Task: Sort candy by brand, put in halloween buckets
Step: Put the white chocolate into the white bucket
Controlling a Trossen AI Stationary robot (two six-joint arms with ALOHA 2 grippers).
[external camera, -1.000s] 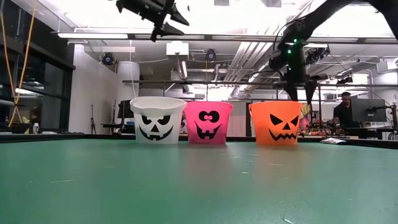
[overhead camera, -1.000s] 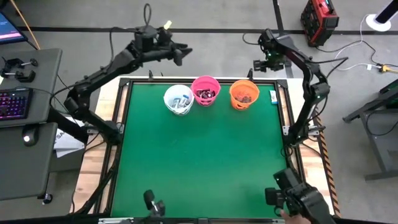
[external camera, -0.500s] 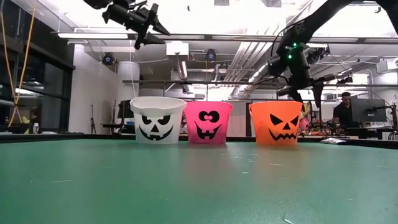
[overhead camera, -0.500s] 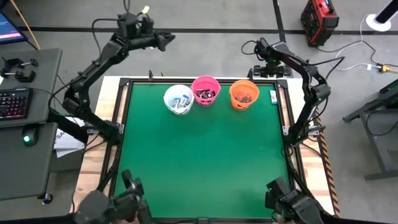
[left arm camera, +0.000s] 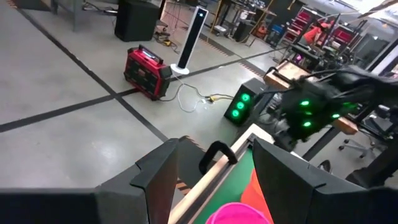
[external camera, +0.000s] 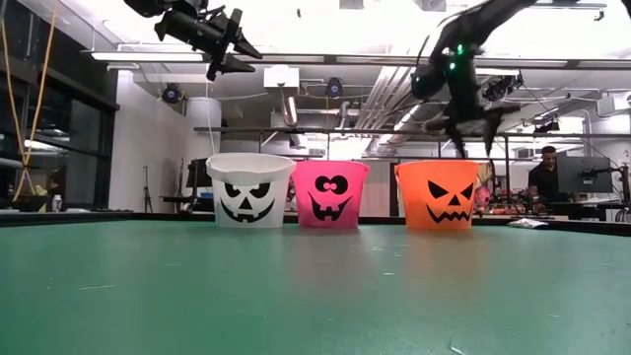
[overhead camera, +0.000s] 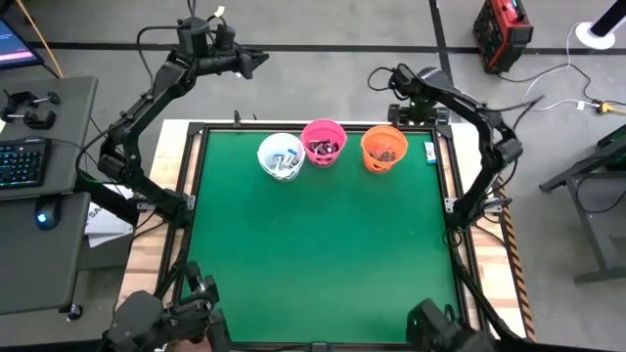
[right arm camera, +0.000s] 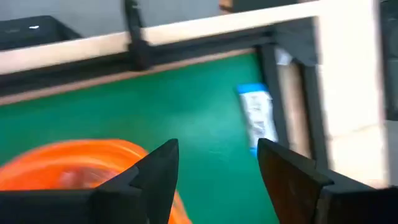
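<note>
Your left pincer point(overhead camera: 256, 61) and right pincer point(overhead camera: 399, 86) hang spread and empty beyond the buckets point(overhead camera: 324, 142), the left still, the right moving; candy point(overhead camera: 283, 161) sits sorted inside them, one blue wrapper point(overhead camera: 429, 151) beside orange.

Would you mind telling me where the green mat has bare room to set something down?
The whole mat nearer than the bucket row is bare, from left rail to right. Crowded: the far edge, where the white bucket, pink bucket and orange bucket stand close together, and a blue-white packet lies by the right rail.
</note>
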